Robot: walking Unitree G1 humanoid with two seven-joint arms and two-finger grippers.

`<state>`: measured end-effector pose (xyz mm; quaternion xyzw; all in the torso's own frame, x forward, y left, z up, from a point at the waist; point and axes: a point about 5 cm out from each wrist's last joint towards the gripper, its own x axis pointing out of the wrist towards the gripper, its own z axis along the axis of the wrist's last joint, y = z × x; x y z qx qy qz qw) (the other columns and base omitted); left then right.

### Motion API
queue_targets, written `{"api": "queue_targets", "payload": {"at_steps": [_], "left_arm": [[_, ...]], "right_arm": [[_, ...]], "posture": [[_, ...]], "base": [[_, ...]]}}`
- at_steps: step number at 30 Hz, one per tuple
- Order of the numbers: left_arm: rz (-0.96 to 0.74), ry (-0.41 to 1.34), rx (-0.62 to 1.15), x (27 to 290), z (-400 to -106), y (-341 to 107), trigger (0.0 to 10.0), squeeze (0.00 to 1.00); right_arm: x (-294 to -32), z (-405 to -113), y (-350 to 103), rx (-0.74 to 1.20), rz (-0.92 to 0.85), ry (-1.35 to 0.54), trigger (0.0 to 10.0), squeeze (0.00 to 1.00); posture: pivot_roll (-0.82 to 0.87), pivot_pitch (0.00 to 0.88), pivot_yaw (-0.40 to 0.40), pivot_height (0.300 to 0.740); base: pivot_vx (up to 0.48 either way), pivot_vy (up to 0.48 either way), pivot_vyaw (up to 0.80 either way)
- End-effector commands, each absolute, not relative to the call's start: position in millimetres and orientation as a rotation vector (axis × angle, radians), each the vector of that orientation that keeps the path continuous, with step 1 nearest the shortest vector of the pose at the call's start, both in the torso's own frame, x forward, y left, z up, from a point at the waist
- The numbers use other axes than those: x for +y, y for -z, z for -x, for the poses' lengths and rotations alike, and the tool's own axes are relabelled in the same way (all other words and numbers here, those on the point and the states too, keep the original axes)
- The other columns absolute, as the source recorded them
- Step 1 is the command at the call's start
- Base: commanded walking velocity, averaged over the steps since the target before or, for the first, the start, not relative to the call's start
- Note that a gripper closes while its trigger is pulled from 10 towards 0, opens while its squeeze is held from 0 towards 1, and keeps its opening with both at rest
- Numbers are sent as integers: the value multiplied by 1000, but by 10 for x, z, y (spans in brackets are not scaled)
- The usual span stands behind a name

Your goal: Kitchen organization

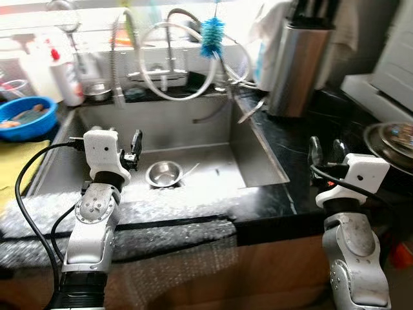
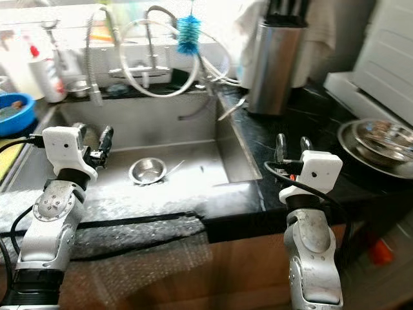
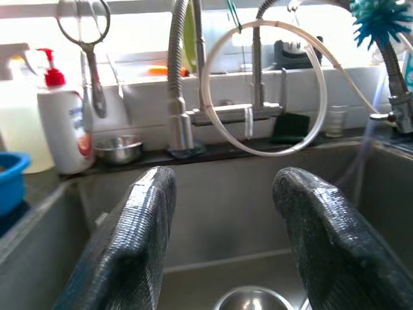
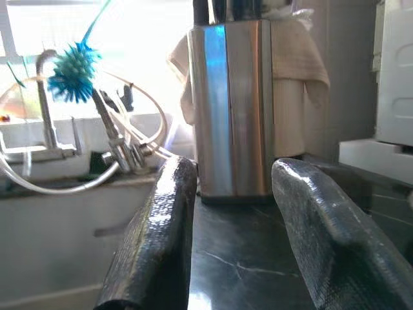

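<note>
Steel bowl (image 1: 163,174) sits mid-basin in the sink (image 1: 258,152). Left gripper (image 1: 133,150) hovers at the sink's left edge (fingers parted, empty); right gripper (image 1: 326,152), likewise open, hangs over the black counter (image 1: 290,139) by the right edge.

A home kitchen. A steel sink (image 1: 193,139) is set into a dark stone surface (image 1: 303,145) under a bright window, with a spring-neck tap (image 3: 177,77) and looped hose behind it. A small steel bowl (image 1: 163,173) lies in the basin. Along the back stand a soap bottle (image 3: 63,126), a blue bottle brush (image 1: 211,29) and a steel knife block (image 4: 232,106); a blue bowl (image 1: 27,117) sits to the left and steel dishes (image 2: 381,143) to the right.
</note>
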<state>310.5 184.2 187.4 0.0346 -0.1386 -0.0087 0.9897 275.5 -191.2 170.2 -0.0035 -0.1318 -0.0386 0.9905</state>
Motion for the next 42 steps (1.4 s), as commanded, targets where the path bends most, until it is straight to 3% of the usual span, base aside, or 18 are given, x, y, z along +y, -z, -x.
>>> {"api": "queue_targets", "payload": {"at_steps": [1, 21, 42], "left_arm": [[-69, 25, -275, 1813, -3137, -1905, 10000, 0], [-68, 48, -270, 1753, -3147, -1899, 10000, 0], [-62, 86, -282, 1698, -3143, -1927, 10000, 0]], "right_arm": [[-1935, -2765, -1717, -263, -2, 93, 10000, 0], [-1960, -2773, -1731, -271, -1, 106, 10000, 0], [-1968, -2767, -1773, -279, 28, 96, 10000, 0]], "posture": [[-192, 0, 28, 740], [-195, 0, 31, 740], [-205, 0, 29, 740]], "base": [[266, 0, 0], [317, 0, 166], [0, 0, 65]]}}
